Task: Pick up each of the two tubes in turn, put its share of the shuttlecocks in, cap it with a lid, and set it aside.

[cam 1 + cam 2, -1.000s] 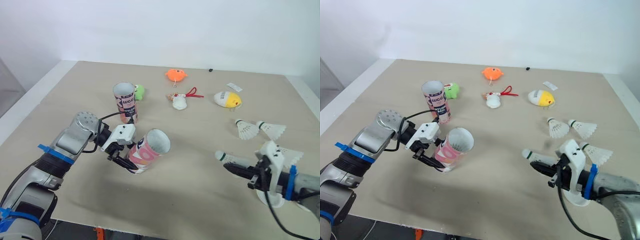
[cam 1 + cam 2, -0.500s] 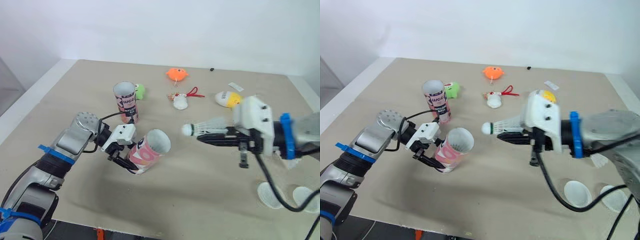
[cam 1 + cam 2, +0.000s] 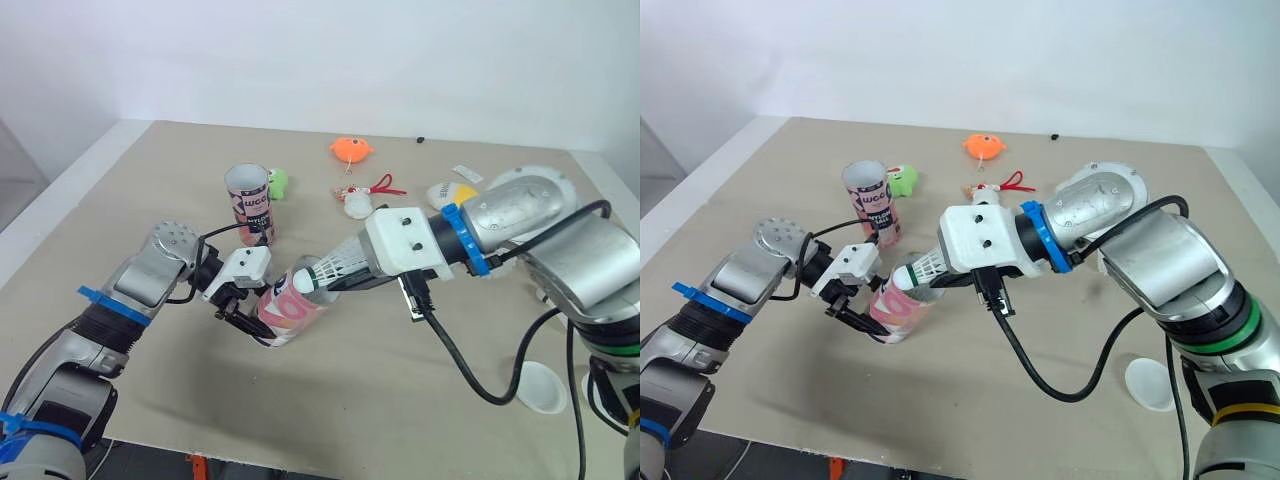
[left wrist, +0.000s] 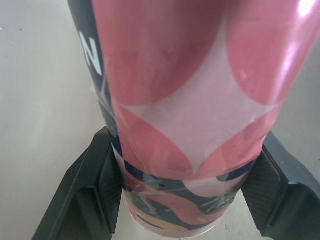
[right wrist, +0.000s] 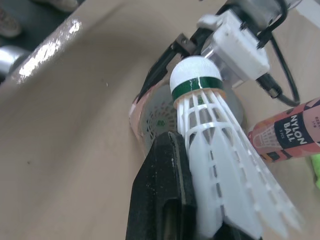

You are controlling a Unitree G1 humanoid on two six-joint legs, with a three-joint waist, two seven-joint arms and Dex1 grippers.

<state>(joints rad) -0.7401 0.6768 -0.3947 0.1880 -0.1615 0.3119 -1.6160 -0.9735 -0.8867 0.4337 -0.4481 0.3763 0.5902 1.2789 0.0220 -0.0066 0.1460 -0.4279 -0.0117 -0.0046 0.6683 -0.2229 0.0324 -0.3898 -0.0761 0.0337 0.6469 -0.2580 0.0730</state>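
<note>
Right wrist view, shuttlecock in R gripper, cork at tube mouth

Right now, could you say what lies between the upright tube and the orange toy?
A small green toy, right beside the upright tube; bare table from there to the orange toy, per the left eye view.

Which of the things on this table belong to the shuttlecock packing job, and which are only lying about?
Job: tilted tube, upright tube, shuttlecock, white lid.
Lying about: orange toy, green toy, white toy with red cord, yellow-white toy.
</note>
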